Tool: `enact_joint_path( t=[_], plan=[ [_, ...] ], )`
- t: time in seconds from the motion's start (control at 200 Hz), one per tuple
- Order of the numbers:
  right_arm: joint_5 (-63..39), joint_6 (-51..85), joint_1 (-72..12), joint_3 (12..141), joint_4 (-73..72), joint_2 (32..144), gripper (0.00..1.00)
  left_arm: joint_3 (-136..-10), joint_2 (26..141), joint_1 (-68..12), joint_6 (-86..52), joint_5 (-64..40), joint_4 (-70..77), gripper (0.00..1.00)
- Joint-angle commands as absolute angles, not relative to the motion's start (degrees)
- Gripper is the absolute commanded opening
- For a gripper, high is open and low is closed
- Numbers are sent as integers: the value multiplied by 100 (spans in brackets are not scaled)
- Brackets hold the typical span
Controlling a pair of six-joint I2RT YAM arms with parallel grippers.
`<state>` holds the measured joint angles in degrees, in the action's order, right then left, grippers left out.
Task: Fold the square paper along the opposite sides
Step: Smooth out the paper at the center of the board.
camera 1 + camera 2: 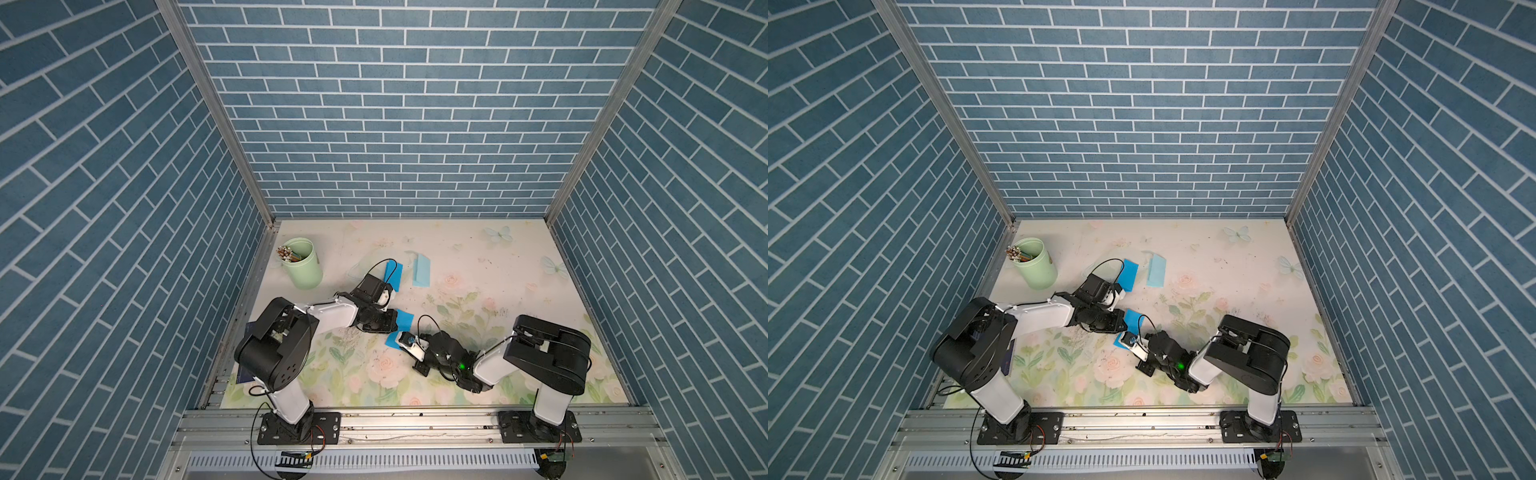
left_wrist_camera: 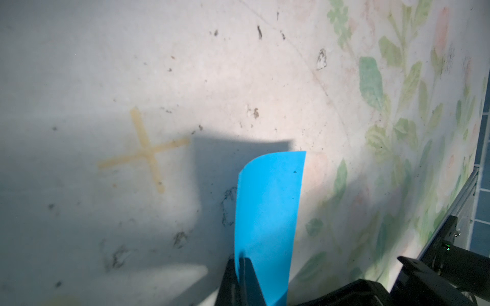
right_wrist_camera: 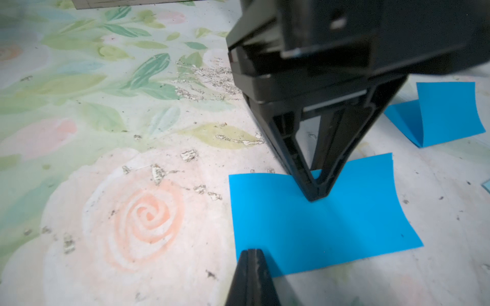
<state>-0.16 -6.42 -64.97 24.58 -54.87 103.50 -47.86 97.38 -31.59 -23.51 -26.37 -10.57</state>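
Clearly thin blue paper (image 3: 318,233), folded rect. (edges curling), scuffed mat (image 3: 119,137).

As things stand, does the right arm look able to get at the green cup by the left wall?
Probably not directly: the left arm lies stretched across between the right end effector and the green cup, blocking the straight path.

On the table (image 1: 519,266), centre, between the two arms: paper (image 3: 318,227). The left gripper (image 3: 316,194) has the paper pinched between its fingers. The right gripper (image 3: 252,255) is at the paper's near edge; can't tell if it touches. Behind the paper is a folded sheet (image 1: 394,272), with a second sheet (image 1: 422,271) just right of it, not touching. The cup (image 1: 305,270) stands back left by the wall, with sticks (image 1: 286,252) in it.
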Motion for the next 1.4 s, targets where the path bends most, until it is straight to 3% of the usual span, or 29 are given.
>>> enact_joint_path(
  t=[0.0,0.2,0.28,0.365,0.43,0.555,0.855,1.395],
  plan=[
    [-247,-558,-6644,2193,-4467,10424,0,-4501,9923,-3137,-2268,-2053,-1492,0],
    [-185,-481,-6714,2143,-4434,10344,0,-4484,9932,-3132,-2311,-2088,-1447,0],
    [32,-312,-6687,2184,-4427,9649,0,-4448,9940,-3136,-2403,-2117,-1410,0],
    [921,-229,-6533,2206,-4792,8836,0,-4362,9804,-3134,-2666,-2234,-1325,0],
    [907,-147,-6125,2335,-4903,8690,0,-4215,9595,-3153,-3036,-2289,-1114,0],
    [723,-175,-5584,2724,-5016,9319,0,-3917,9186,-3195,-3755,-2233,-711,0],
    [249,-28,-5521,3819,-4966,10759,0,-3832,9121,-3417,-4363,-2086,-438,0],
    [751,105,-5555,3931,-4518,11593,0,-3868,9072,-3429,-4252,-2002,-575,0]
  ],
)
